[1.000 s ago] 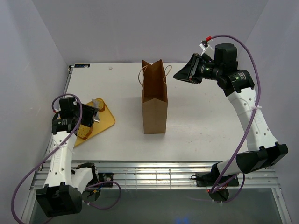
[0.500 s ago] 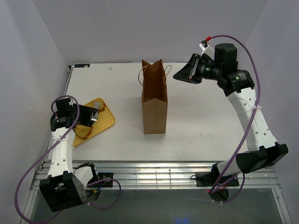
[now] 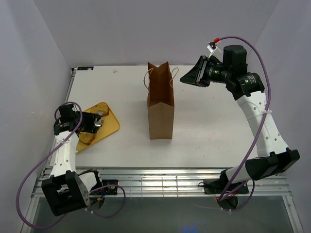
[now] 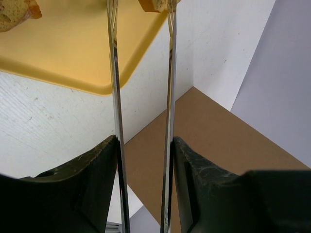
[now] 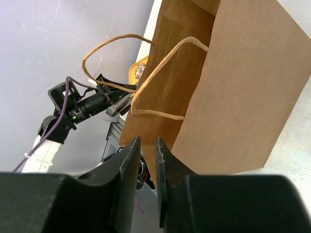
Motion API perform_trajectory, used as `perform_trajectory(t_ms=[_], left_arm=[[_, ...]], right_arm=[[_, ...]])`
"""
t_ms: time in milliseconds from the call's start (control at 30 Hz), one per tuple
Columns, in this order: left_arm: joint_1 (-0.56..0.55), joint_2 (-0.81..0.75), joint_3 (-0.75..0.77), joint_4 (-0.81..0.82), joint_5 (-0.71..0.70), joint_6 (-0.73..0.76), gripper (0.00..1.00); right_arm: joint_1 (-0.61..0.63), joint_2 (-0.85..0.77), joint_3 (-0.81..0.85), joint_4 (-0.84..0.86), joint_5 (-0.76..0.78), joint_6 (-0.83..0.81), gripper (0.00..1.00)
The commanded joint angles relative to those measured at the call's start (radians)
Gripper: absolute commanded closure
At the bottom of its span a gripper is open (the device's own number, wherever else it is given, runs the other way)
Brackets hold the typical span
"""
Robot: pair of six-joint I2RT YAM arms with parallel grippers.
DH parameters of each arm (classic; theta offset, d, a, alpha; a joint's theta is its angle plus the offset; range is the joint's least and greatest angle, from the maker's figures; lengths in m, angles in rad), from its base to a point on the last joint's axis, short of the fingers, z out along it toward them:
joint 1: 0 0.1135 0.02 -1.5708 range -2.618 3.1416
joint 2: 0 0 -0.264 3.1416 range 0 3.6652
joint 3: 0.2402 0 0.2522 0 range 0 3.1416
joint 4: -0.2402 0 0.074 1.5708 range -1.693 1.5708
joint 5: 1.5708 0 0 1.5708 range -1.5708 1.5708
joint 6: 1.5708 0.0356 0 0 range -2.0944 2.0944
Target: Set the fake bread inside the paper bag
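Note:
The tall brown paper bag (image 3: 161,111) stands upright and open at the table's middle, its two looped handles (image 5: 121,46) hanging off the rim. At the left, the yellow tray (image 3: 111,127) carries two fake bread pieces (image 3: 87,139), also seen in the left wrist view (image 4: 14,12). My left gripper (image 3: 98,119) lies low over the tray, and its thin metal fingers (image 4: 114,73) are part open and hold nothing at their tips, which are cut off by the frame's edge. My right gripper (image 3: 183,78) hovers beside the bag's top right with its jaws a narrow gap apart and empty (image 5: 147,140).
A slatted metal rail (image 3: 165,182) runs along the near edge between the arm bases. Pale walls close in the table on the left, back and right. White tabletop (image 3: 209,121) lies between the bag and the right arm.
My left arm has dropped slightly lower over the tray. The right arm and the bag have not moved.

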Motion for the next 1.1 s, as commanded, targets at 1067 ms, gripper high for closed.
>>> perform_trajectory(t_ms=[1067], left_arm=[[0.089,0.152,0.044,0.124,0.075,-0.028,0.81]], right_arm=[[-0.001,0.008,0.041,0.043,0.008,-0.003,0.75]])
